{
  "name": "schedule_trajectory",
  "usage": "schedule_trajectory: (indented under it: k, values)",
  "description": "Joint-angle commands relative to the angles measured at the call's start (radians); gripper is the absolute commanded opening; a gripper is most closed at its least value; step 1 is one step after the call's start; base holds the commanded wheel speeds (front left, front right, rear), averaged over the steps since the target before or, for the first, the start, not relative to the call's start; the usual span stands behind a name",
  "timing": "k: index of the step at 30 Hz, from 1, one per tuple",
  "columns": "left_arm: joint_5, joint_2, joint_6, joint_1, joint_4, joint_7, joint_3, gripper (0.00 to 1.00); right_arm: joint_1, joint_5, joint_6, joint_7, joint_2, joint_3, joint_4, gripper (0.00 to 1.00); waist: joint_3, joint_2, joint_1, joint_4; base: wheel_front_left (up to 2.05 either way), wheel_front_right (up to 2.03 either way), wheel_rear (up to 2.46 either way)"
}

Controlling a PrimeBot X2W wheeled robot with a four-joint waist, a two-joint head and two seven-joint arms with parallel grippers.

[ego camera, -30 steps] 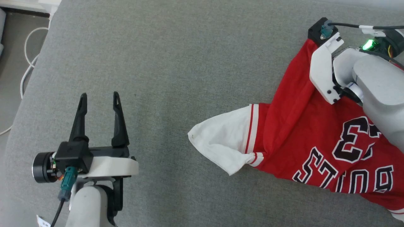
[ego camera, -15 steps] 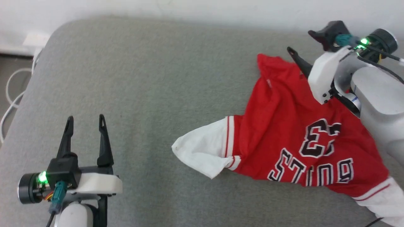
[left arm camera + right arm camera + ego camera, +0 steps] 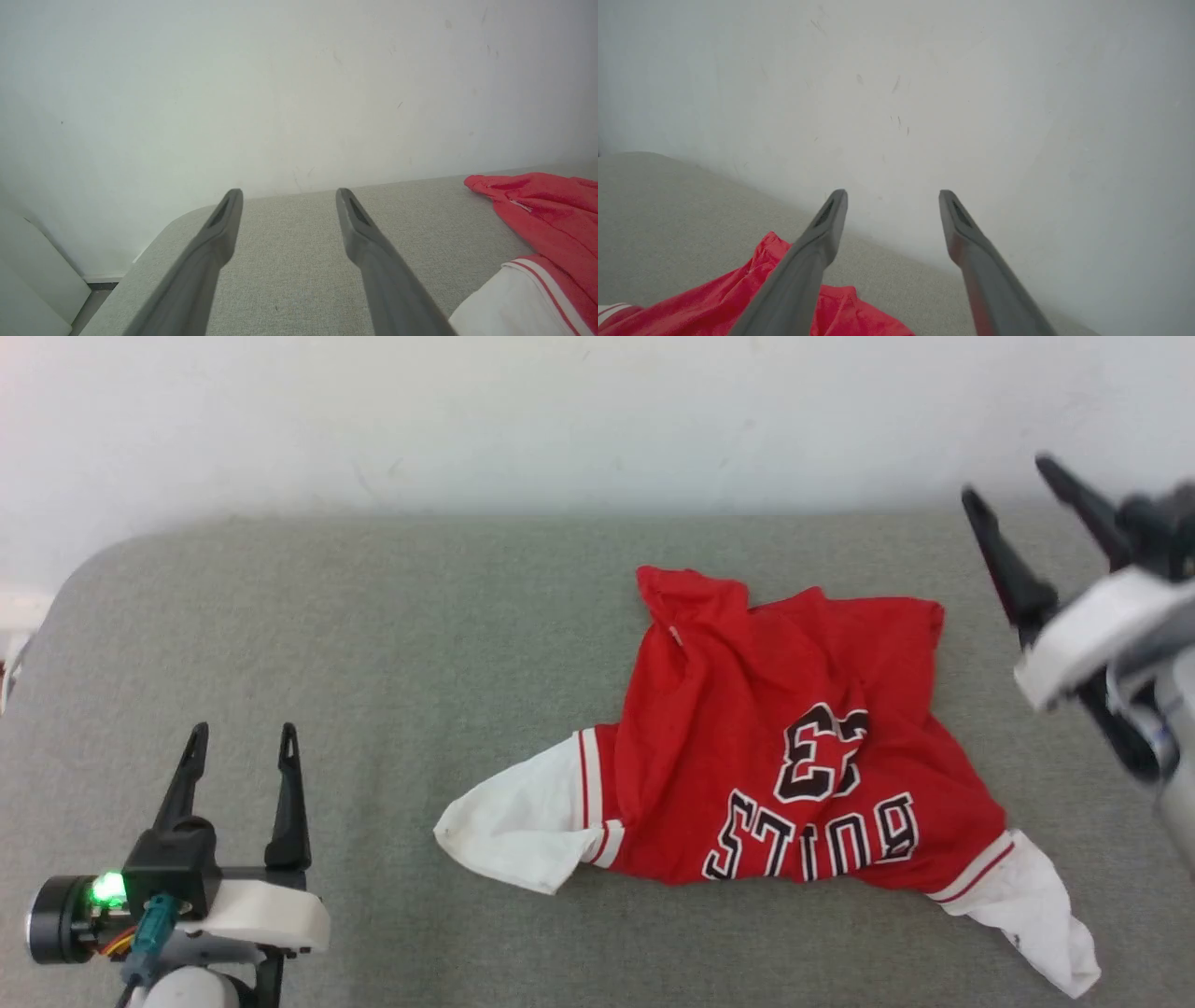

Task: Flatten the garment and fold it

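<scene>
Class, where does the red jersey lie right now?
In the head view the red jersey lies crumpled on the grey surface, right of centre, touching neither gripper: the right gripper hangs up to its right, the left gripper at lower left.

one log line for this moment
shirt: rumpled on grey cushion, not folded | left jaws: open, empty | right jaws: open, empty

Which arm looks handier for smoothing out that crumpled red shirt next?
Probably the right. The open right tool hovers near the far corner of the red jersey T-shirt with white sleeves, while the open left tool stands farther from it across the grey fabric surface.
</scene>
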Motion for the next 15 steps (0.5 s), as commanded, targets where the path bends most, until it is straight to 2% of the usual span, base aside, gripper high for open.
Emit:
schedule_trajectory:
  k: [1, 6, 8, 12, 15]
  values:
    - [-0.002, 0.013, -0.009, -0.013, 0.009, -0.005, 0.005, 1.00, 0.066, -0.026, -0.001, -0.004, 0.004, -0.035, -0.036, 1.00, -0.041, -0.0001, 0.0002, -0.041, 0.00, 0.00, 0.00]
    - [-0.010, 0.054, -0.055, -0.038, 0.065, 0.001, -0.009, 1.00, 0.275, -0.115, -0.001, 0.025, 0.008, -0.197, -0.203, 1.00, -0.058, -0.0001, 0.0002, -0.054, 0.00, 0.00, 0.00]
    - [-0.010, 0.071, -0.080, -0.066, 0.091, 0.034, -0.032, 1.00, 0.357, -0.150, -0.001, 0.057, 0.017, -0.270, -0.279, 1.00, -0.061, -0.0001, 0.0002, -0.052, 0.00, 0.00, 0.00]
    - [-0.036, 0.106, -0.122, -0.153, 0.137, 0.159, -0.096, 1.00, 0.544, -0.202, -0.001, 0.147, 0.082, -0.409, -0.440, 1.00, -0.056, -0.0001, 0.0002, -0.042, 0.00, 0.00, 0.00]
    - [-0.082, 0.140, -0.136, -0.229, 0.165, 0.277, -0.171, 1.00, 0.665, -0.224, -0.001, 0.206, 0.147, -0.495, -0.544, 1.00, -0.041, -0.0001, 0.0002, -0.039, 0.00, 0.00, 0.00]
